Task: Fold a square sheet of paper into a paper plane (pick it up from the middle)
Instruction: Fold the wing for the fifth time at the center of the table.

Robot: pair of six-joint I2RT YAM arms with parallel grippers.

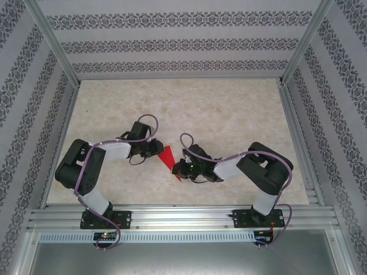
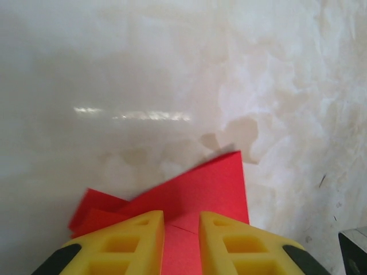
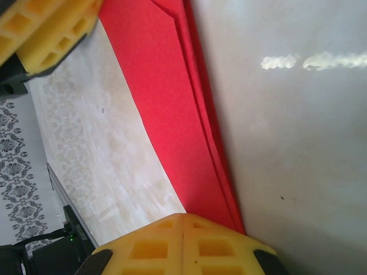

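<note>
A folded red paper plane [image 1: 167,156] lies flat on the tabletop [image 1: 229,114], toward the middle of its near edge, between both arms. The left fingers [image 2: 129,240] stand slightly apart over its wide end. The right fingers [image 3: 155,243] are pressed together, touching its narrow tip.

— Where does the paper plane [image 1: 168,158] lie?
— On the table [image 1: 229,114], near its middle, between the two grippers.
— Which gripper is where?
— The left gripper [image 1: 155,150] is at its far left end. The right gripper [image 1: 182,169] is at its near right tip.
</note>
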